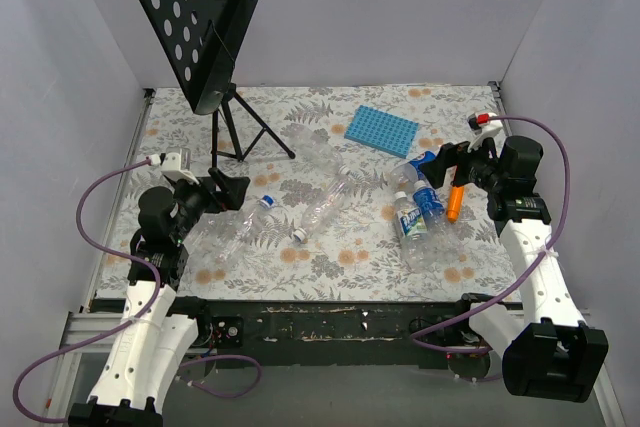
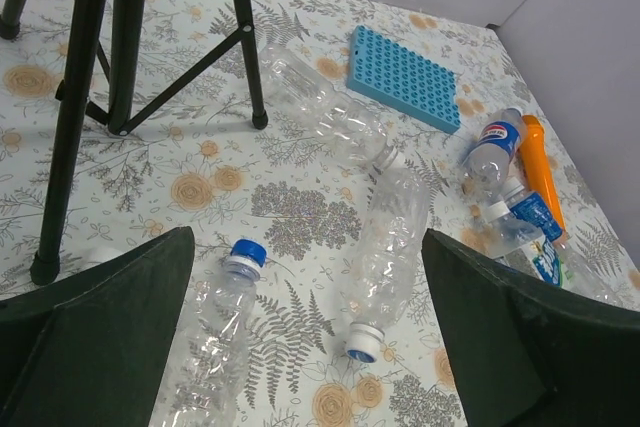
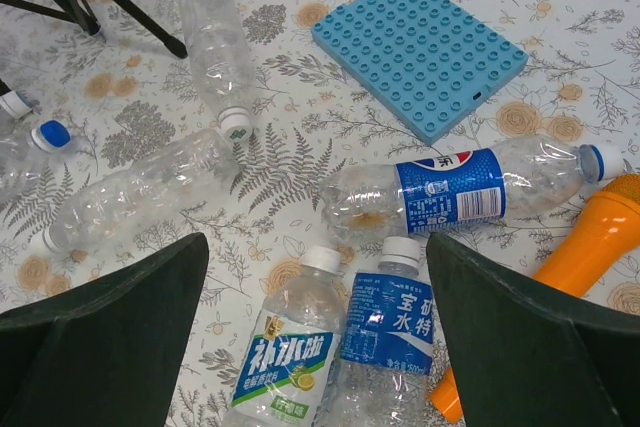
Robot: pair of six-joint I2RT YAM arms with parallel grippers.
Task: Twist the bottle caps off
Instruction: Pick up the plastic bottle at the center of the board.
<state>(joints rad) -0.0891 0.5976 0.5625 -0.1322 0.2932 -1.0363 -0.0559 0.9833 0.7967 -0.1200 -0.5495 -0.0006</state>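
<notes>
The left tool is hovering with its jaws spread wide and gripping nothing, over the near left of the floral desk. Just beneath it a plain clear bottle is lying with its blue cap pointing far. Right of that, a second clear bottle is lying with its capped neck pointing near. A third clear bottle is lying farther off, its white cap just beside the second bottle's base. The right tool is likewise hanging fully open and empty over the right side, where a green-and-yellow-labelled bottle and a blue-labelled bottle are lying side by side, both capped in white. Beyond them a crosswise blue-labelled bottle is lying. An orange stick-shaped object is resting to their right, a blue studded plate is lying farther away, and a black music stand is standing at the far left.
</notes>
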